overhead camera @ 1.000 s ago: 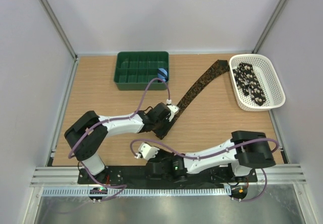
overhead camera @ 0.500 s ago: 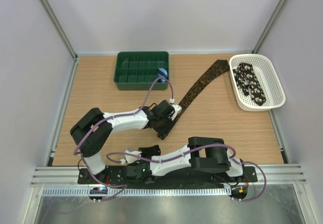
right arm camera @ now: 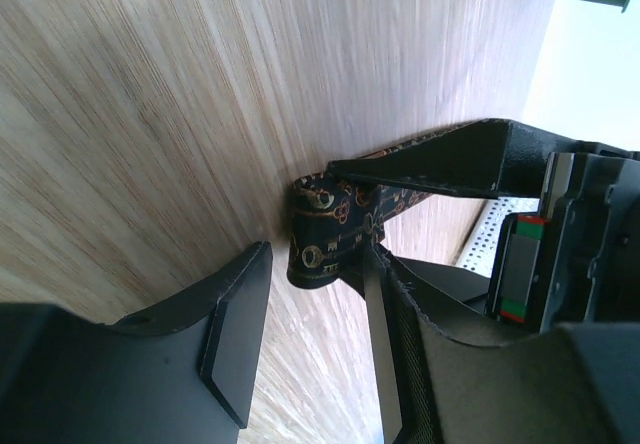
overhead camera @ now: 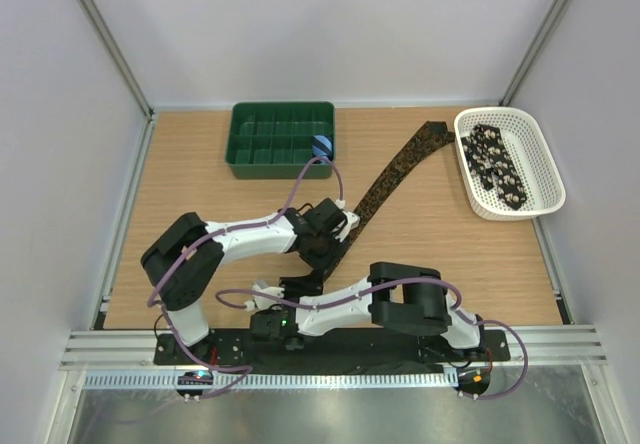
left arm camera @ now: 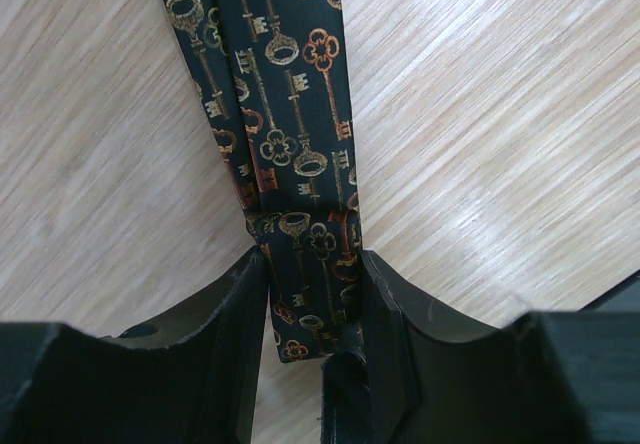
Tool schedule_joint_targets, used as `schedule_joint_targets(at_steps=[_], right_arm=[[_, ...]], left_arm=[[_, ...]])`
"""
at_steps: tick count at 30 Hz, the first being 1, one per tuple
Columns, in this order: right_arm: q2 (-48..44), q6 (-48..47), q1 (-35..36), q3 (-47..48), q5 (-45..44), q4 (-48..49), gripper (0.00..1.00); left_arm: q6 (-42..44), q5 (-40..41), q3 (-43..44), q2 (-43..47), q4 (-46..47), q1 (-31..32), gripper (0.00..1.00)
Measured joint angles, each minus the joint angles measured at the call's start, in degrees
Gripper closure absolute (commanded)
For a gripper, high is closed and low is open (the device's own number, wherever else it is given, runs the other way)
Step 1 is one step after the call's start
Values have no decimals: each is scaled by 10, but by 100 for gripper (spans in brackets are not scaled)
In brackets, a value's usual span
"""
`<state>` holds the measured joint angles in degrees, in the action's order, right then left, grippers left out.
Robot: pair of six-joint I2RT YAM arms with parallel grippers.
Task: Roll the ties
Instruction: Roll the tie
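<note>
Left gripper point(left arm camera: 312, 269) pinches the folded near end of the key-patterned tie point(left arm camera: 270, 94), apparently anchoring the roll; right gripper point(right arm camera: 315, 259) stands open beside it.

Overhead view faces down; both wrist views look close, sharing the tie point(left arm camera: 290, 164).

The tie point(left arm camera: 285, 144) is smooth cloth with a faint sheen. The table point(left arm camera: 480, 134) is matt, fine-grained wood. The left gripper point(left arm camera: 312, 294) has fingers point(left arm camera: 220, 334) of matt black plastic.

The left gripper point(left arm camera: 315, 309) and right gripper point(right arm camera: 312, 299) were matte black, their arms point(overhead camera: 245, 239) white-shelled with black joints and purple cables point(overhead camera: 292, 182).
</note>
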<state>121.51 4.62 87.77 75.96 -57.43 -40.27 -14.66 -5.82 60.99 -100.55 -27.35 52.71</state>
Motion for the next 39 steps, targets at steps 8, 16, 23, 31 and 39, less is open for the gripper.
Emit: schedule_joint_targets(at_steps=[8, 16, 23, 31, 39], right_arm=[[7, -13, -1, -2, -14, 9, 50], [17, -15, -5, -4, -12, 17, 78], [22, -9, -5, -4, -16, 14, 96], [1, -3, -6, -16, 11, 22, 99], [-19, 4, -7, -19, 53, 29, 99]], left_arm=[[-14, -14, 11, -3, -26, 0, 56], [-18, -33, 12, -3, -47, 0, 56], [-19, -37, 12, -3, -56, 0, 52], [-14, -23, 29, 3, -66, 0, 38], [-13, -17, 79, 37, -58, -30, 34]])
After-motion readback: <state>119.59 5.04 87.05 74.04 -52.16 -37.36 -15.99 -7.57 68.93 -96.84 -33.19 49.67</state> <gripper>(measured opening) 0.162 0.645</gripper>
